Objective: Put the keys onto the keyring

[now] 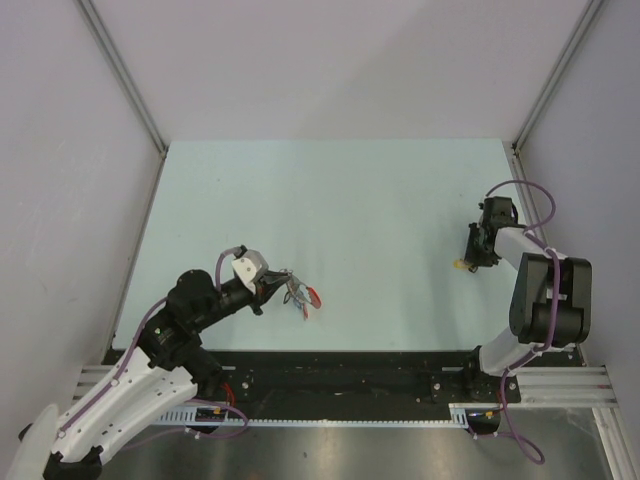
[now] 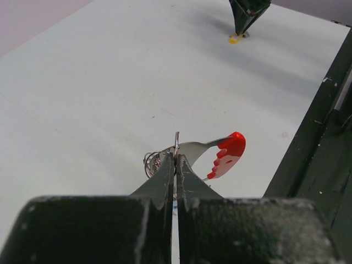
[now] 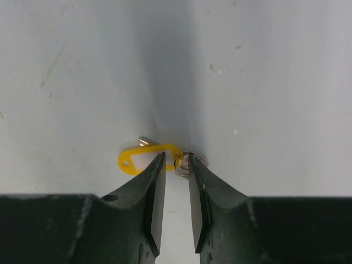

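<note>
Near the front edge of the desk (image 1: pixel 330 190), toward its left corner, the keyring (image 1: pixel 303 295) sits at the tip of the left gripper (image 1: pixel 283 283). It is a thin, bright metal ring (image 2: pixel 176 142) joined to a short grey strap (image 2: pixel 193 147). The strap curves away to a red end piece (image 2: pixel 230 154) with a row of small notches along one side. A small tangle of further wire loops shows just left of the ring. The left wrist view shows the ring standing upright on edge. The two dark fingers (image 2: pixel 162 177) are pressed together on it, so this gripper is clenched on the keyring. The red piece points toward the right side of the desk.

Well apart from it, near the right edge of the desk about halfway back, lies the yellow key (image 1: pixel 460 266). Its head is a flat oblong of yellow plastic (image 3: pixel 140 158) with a pale window and a small hole at one end. A little metal loop (image 3: pixel 181 165) sits at the other end, and a short metal stub shows behind it. The right gripper (image 3: pixel 176 163) points down at this loop, its fingers (image 3: pixel 201 190) narrowly parted to either side. Whether they pinch the loop cannot be told.
</note>
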`<state>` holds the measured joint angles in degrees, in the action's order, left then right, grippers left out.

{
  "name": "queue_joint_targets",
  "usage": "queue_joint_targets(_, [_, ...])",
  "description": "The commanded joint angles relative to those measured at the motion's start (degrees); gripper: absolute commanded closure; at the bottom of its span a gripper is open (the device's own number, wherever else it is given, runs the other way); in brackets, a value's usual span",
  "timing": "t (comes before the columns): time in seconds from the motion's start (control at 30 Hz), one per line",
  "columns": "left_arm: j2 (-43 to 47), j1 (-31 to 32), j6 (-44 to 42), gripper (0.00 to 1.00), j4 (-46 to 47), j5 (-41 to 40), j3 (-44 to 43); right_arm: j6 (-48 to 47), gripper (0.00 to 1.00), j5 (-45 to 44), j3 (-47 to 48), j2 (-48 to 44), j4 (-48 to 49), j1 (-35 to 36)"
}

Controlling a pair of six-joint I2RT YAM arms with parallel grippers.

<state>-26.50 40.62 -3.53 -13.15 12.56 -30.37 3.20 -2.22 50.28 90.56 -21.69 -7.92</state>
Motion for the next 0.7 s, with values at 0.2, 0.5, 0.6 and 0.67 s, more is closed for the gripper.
queue_joint_targets(0.2, [0.05, -0.28, -1.13, 1.0, 2.16, -0.34, -1.89, 1.63, 0.82, -0.77, 2.45, 5.06, -3.17, 1.24])
queue_joint_targets(0.5, [-0.57, -0.37, -1.13, 1.0, 2.25, -0.34, -1.97, 6.1, 1.0, 3.08, 2.45, 2.43, -7.75, 5.63])
queue_joint_targets(0.6, [-0.74, -0.46, -1.13, 1.0, 1.99, -0.6, -1.97, 9.61, 1.0, 5.73, 2.45, -0.82, -8.36, 9.92])
queue_joint_targets(0.67, [-0.83, -0.72, -1.13, 1.0, 1.9, -0.87, -1.97, 10.77, 1.0, 7.31, 2.45, -3.62, -8.02, 13.36])
